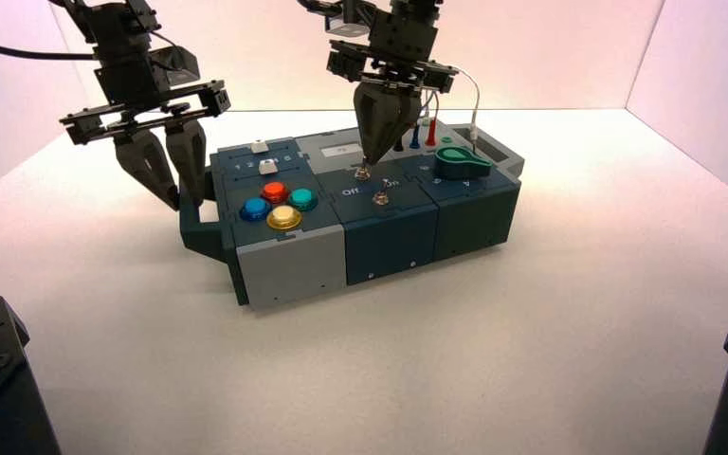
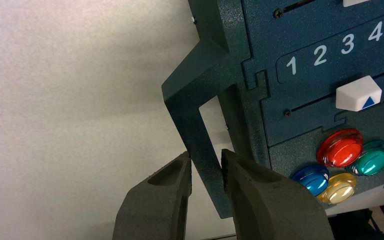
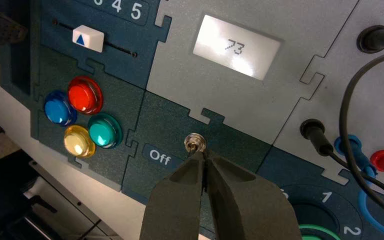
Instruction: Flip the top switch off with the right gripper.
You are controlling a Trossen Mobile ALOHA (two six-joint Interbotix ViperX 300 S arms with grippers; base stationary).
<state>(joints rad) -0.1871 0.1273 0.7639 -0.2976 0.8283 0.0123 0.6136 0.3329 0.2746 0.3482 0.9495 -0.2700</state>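
High view, anyone? Where was the top switch (image 1: 362, 173), and was it flipped or what?

Just above the middle of the frame, silver toggle on the dark tile, right by the grey one. Couldn't read its lever position, so no promises on flipped. The right gripper (image 3: 204, 155) was right at it, jaws pressed together into a wedge, nothing held between them. Touching or just beside? Couldn't tell, tips hid part of the lever.

So which step was that, lining up or pushing?

Lining up at the lever, I'd say, maybe first contact. "Off" (image 1: 350, 191) sat on the left side of that tile in the high view and "On" (image 1: 391, 182) on the right, so imo the next move called for a small sideways nudge toward the frame's left, jaws kept together, then a lift away.

Any traps nearby?

The lower toggle (image 1: 380, 198), a bit lower right in the high view. A low swing could've clipped it. The green knob (image 1: 462, 163) was further right, the four coloured buttons (image 1: 284, 217) left of centre.

And the other arm?

Left gripper (image 2: 206, 157) was at the box's handle (image 2: 207, 172), upper left of the high view, jaws closed around the bar. Probably bracing the box, lol, handy for a push like that.
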